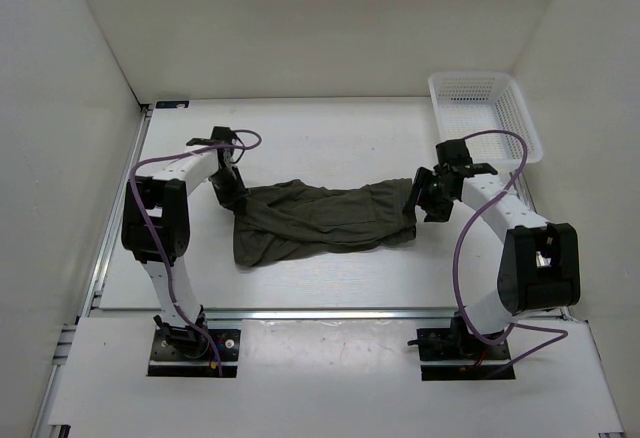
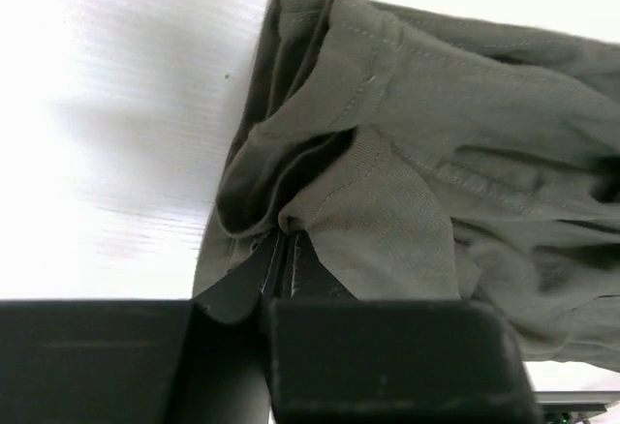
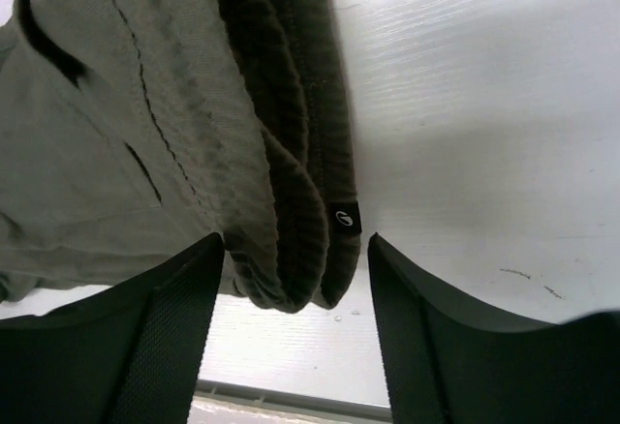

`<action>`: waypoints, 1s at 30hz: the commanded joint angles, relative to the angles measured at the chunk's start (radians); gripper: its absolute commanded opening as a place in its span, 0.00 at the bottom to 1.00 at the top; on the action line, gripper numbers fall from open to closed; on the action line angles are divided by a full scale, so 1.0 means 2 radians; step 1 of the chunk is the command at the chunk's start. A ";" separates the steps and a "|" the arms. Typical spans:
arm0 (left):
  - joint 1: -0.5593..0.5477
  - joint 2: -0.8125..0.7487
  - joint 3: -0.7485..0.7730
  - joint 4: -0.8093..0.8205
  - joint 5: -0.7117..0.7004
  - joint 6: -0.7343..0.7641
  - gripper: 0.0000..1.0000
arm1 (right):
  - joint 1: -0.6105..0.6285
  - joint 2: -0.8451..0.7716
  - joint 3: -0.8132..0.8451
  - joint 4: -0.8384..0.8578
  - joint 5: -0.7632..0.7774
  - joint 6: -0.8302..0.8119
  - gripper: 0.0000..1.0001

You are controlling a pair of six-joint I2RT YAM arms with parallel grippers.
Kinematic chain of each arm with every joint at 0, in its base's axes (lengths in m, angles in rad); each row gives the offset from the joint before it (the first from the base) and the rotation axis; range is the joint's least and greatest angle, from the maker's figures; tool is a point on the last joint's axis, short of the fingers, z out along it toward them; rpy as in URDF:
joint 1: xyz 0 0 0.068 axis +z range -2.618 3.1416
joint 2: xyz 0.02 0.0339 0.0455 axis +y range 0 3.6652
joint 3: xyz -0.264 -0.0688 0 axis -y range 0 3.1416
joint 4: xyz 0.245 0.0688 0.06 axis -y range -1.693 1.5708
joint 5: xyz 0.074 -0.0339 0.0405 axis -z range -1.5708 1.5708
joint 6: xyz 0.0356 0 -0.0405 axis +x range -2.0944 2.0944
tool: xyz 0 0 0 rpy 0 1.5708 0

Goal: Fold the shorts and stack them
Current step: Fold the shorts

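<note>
shorts [image 1: 320,220] laid on table [image 1: 300,128], long axis stretched from one gripper to the other | left gripper [image 2: 281,250] clamped on its end | right gripper [image 3: 295,250] held wide, waistband [image 3: 291,201] straddled, not yet pinched

The soft, wrinkled fabric shorts [image 1: 320,220] are plain dark olive-green, with 1 small black tag [image 3: 345,216] bearing what may be a pale logo. The plastic mesh basket [image 1: 520,123] and flat table [image 1: 330,138] are white; thin cables [image 1: 457,248] are purple.

One shorts [image 1: 320,220], one basket [image 1: 478,78]
</note>
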 commanded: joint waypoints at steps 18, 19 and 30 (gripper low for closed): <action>-0.018 -0.226 -0.077 -0.063 -0.009 -0.035 0.10 | 0.018 -0.021 0.010 0.001 -0.022 -0.022 0.04; -0.018 -0.240 -0.094 -0.069 0.000 -0.040 0.10 | 0.018 -0.021 0.006 0.001 -0.022 -0.022 0.04; -0.039 -0.366 -0.191 -0.130 0.049 -0.074 0.53 | 0.018 -0.026 0.001 0.001 -0.008 -0.022 0.05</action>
